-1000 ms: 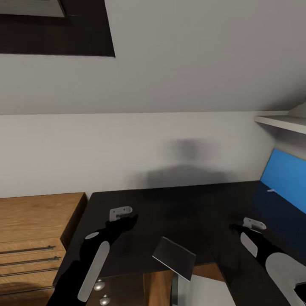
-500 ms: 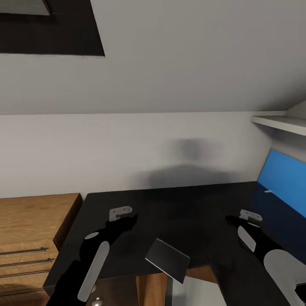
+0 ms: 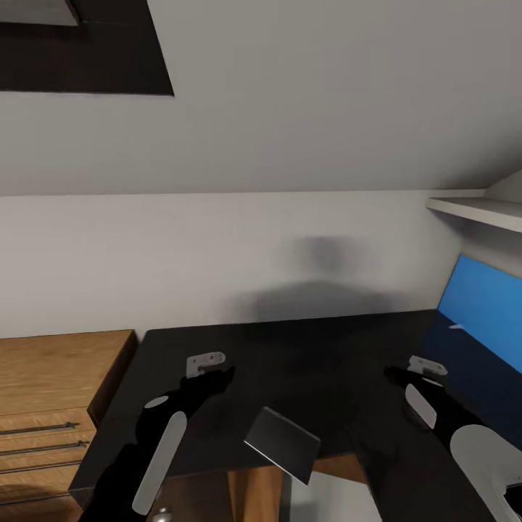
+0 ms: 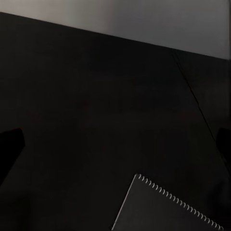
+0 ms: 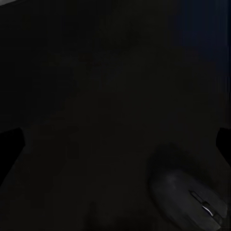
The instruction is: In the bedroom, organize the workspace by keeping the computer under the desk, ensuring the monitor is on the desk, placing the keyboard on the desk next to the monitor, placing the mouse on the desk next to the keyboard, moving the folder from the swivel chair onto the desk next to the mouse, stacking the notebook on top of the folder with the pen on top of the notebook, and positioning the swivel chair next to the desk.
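Note:
The black-topped desk (image 3: 304, 348) spreads out below me, with its blue back panel (image 3: 482, 301) at the right. A grey spiral-bound notebook (image 3: 281, 444) lies at the desk's front edge, one corner hanging over it; it also shows in the left wrist view (image 4: 163, 209). My left gripper (image 3: 226, 373) hovers open over the desk just behind the notebook. Further right, my right gripper (image 3: 391, 373) is open above the desk, with a dark mouse (image 5: 190, 195) lying just under it. A thin white sliver (image 3: 457, 325) by the blue panel looks like the pen.
A light-wood drawer chest (image 3: 51, 377) stands against the desk's left end. A white wall runs behind the desk, and a white shelf (image 3: 475, 209) juts out at upper right. A dark framed panel (image 3: 87, 51) hangs at upper left.
The whole picture has slid slightly left, so the camera has moved. The notebook keeps its place on the desk.

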`<state>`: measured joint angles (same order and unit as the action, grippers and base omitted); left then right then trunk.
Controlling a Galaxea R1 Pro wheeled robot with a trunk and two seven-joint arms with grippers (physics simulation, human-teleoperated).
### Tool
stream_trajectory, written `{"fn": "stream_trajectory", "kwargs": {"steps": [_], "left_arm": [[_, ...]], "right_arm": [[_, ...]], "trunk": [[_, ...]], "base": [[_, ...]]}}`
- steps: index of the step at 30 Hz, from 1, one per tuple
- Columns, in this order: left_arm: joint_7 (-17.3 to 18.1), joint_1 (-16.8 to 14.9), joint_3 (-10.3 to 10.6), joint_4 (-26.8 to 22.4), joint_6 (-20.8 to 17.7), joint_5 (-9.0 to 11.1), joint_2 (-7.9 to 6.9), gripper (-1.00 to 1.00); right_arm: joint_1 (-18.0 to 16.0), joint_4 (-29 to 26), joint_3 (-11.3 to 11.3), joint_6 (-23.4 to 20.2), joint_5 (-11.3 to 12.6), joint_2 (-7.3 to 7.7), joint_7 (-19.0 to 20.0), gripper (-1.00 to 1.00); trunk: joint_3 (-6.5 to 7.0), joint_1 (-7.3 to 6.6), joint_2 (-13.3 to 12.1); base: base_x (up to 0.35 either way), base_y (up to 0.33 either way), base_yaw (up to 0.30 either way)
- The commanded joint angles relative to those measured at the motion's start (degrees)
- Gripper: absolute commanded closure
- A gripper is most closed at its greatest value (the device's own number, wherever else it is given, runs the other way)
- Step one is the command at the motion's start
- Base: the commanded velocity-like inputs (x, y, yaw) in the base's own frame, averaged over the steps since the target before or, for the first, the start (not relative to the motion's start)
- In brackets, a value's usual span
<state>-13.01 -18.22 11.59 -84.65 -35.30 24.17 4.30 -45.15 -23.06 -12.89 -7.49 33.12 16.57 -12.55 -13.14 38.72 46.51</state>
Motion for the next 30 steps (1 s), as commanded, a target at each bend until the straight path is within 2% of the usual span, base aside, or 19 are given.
{"fn": "stream_trajectory", "kwargs": {"steps": [1, 6, 15, 16, 18, 20, 30], "left_arm": [[-0.5, -0.1, 0.0, -0.1, -0.2, 0.6, 0.01, -1.0], [-0.5, -0.1, 0.0, -0.1, -0.2, 0.6, 0.01, -1.0], [-0.5, -0.1, 0.0, -0.1, -0.2, 0.6, 0.0, -1.0], [-0.5, -0.1, -0.1, -0.1, -0.2, 0.6, -0.01, -1.0], [-0.5, 0.0, -0.1, -0.1, -0.6, 0.8, -0.03, -1.0], [-0.4, -0.1, -0.1, -0.3, -2.9, 1.9, -0.07, -1.0], [-0.4, -0.1, -0.2, -0.6, -3.4, 2.2, -0.08, -1.0]], "right_arm": [[0.0, -0.1, -0.5, -0.4, 0.4, 0.1, -0.4, -1.0], [0.0, -0.1, -0.5, -0.6, 0.4, 0.19, -0.5, -1.0], [0.0, -0.1, -0.5, -0.7, 0.3, 0.24, -0.5, -1.0], [0.0, -0.1, -0.4, -2.3, 0.4, 0.66, -0.4, -1.0], [0.0, -0.1, -0.4, -2.6, 0.4, 0.9, -0.4, -1.0], [0.0, -0.1, -0.5, -3.0, 0.4, 1.14, -0.5, -1.0], [0.0, -0.1, -0.2, -6.5, 0.4, 1.18, -0.5, -1.0]], "trunk": [[-0.09, 0.02, 0.1], [-0.09, 0.02, 0.1], [-0.09, 0.02, 0.1], [-0.09, 0.02, 0.1], [-0.09, 0.02, 0.1], [-0.09, 0.02, 0.1], [-0.08, 0.02, 0.1]], "base": [[0.075, -0.228, 0.0], [0.072, -0.167, 0.0], [0.009, -0.02, 0.0], [0.0, 0.0, 0.0], [0.0, 0.0, 0.0], [0.0, 0.0, 0.0], [0.0, 0.0, -0.022]]}}
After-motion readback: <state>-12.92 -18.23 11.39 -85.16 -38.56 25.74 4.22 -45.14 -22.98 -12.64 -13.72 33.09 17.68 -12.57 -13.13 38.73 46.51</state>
